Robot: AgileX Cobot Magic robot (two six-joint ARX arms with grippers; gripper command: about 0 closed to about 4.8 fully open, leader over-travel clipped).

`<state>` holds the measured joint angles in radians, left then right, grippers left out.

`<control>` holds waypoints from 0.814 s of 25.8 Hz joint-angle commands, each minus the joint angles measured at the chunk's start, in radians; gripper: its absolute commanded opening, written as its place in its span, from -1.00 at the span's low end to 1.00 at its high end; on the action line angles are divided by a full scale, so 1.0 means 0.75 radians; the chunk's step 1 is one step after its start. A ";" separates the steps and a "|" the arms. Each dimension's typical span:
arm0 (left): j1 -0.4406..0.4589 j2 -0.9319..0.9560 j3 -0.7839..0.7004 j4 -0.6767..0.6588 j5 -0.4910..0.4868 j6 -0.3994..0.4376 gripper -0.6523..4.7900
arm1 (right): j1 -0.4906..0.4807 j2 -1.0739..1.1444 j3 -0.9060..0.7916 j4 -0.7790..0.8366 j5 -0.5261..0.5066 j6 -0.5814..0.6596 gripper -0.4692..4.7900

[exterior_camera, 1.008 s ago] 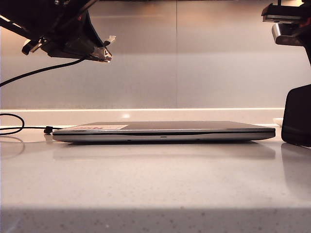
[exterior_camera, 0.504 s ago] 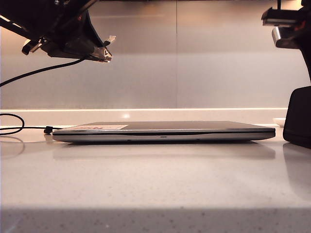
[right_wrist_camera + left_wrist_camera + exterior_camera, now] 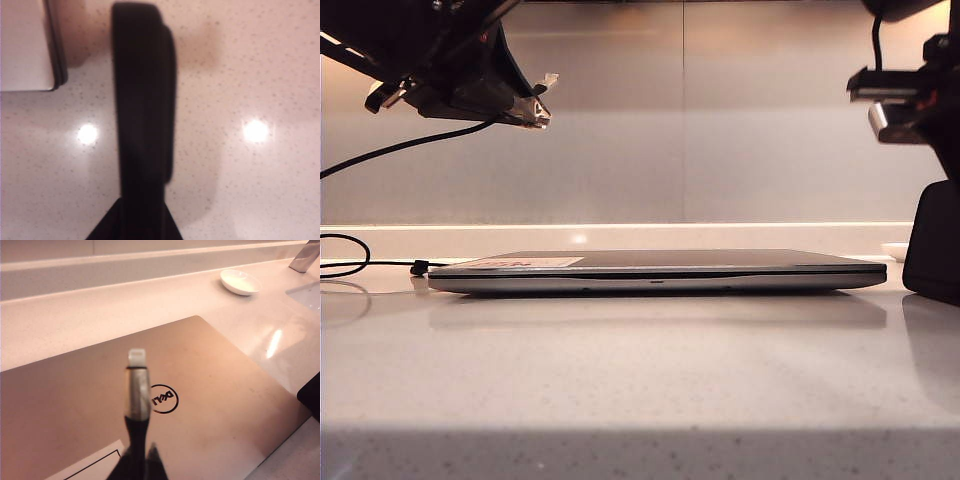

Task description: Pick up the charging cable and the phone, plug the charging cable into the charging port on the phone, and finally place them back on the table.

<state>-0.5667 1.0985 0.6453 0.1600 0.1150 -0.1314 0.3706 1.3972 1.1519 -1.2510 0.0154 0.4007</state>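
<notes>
- The left gripper is hovering high at the left, clamping tight the thin black charging cable, silvery plug forward.
- The closed silver laptop is lying mid-table.
- The right gripper is about to close on the flat black phone, upright at the right; plugging and placing are remaining.

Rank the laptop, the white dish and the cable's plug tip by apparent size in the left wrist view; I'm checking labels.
1. laptop
2. white dish
3. plug tip; it sits very near the camera, so its rank against the dish is unsure.
</notes>
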 commanded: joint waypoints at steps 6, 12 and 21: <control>0.001 -0.004 0.005 0.009 0.002 0.001 -0.78 | 0.001 0.017 0.016 -0.055 -0.064 -0.022 -0.85; -0.027 -0.004 0.005 -0.047 0.002 -0.001 -0.78 | 0.001 0.005 0.130 -0.105 -0.136 -0.097 -0.85; -0.197 -0.002 -0.049 -0.106 0.003 -0.187 -0.78 | -0.002 -0.048 0.164 0.419 -0.508 -0.085 -0.85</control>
<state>-0.7010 1.0985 0.6189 0.0704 0.1135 -0.2333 0.3676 1.3685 1.2713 -1.0252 -0.3229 0.3328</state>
